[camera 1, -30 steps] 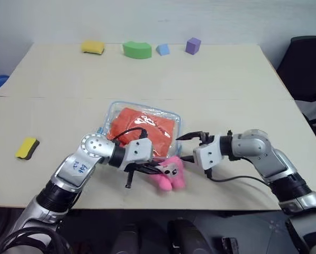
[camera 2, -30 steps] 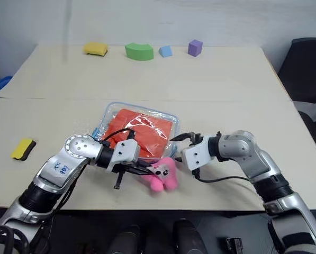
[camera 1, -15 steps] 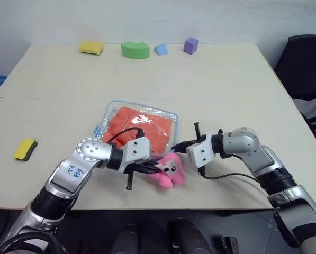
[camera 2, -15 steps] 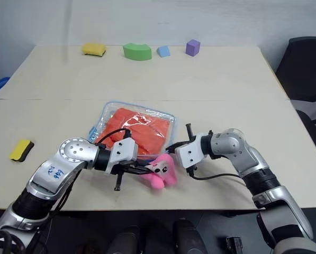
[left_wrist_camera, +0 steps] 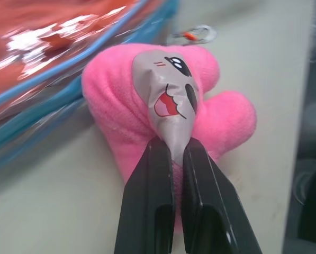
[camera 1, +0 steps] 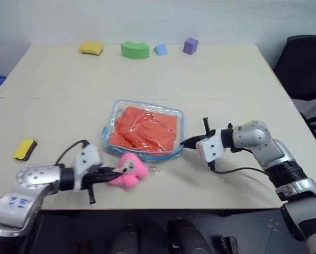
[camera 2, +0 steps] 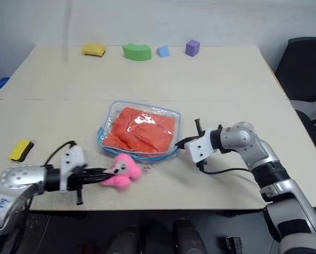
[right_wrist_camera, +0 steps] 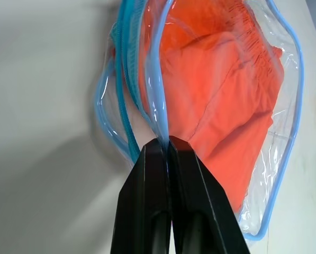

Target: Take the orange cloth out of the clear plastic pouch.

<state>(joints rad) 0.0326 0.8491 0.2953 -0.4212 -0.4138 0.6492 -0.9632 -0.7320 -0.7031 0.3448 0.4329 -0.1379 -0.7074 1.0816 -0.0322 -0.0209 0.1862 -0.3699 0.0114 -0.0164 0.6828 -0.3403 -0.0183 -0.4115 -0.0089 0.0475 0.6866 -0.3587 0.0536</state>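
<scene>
Two grippers are seen on the table [camera 1: 226, 79] in the head views. The pouch [camera 1: 144, 129], with the cloth [camera 1: 147, 127] lying inside it, is set at mid-table. Its right edge is pinched by the right gripper [camera 1: 185, 141], whose fingers are closed on the blue trim. The left gripper [camera 1: 109, 177] is placed just off the pouch's near left corner, closed on a pink toy [camera 1: 128, 169] lying beside the pouch. A yellow sponge [camera 1: 25, 148] is found well to the left; a yellow block [camera 1: 91, 47], green block [camera 1: 135, 50], blue block [camera 1: 160, 49] and purple cube [camera 1: 190, 45] are lined along the far edge.

Left wrist view: the toy's [left_wrist_camera: 168, 111] grey face patch is clamped between the closed fingers [left_wrist_camera: 152, 206]; the pouch rim [left_wrist_camera: 52, 84] is seen touching the toy, and a small metal clip [left_wrist_camera: 195, 35] lies beyond.

Right wrist view: the fingers [right_wrist_camera: 147, 206] are closed on the pouch's trim [right_wrist_camera: 158, 111]; the cloth [right_wrist_camera: 221, 100] lies just past the fingertips, inside the plastic.
</scene>
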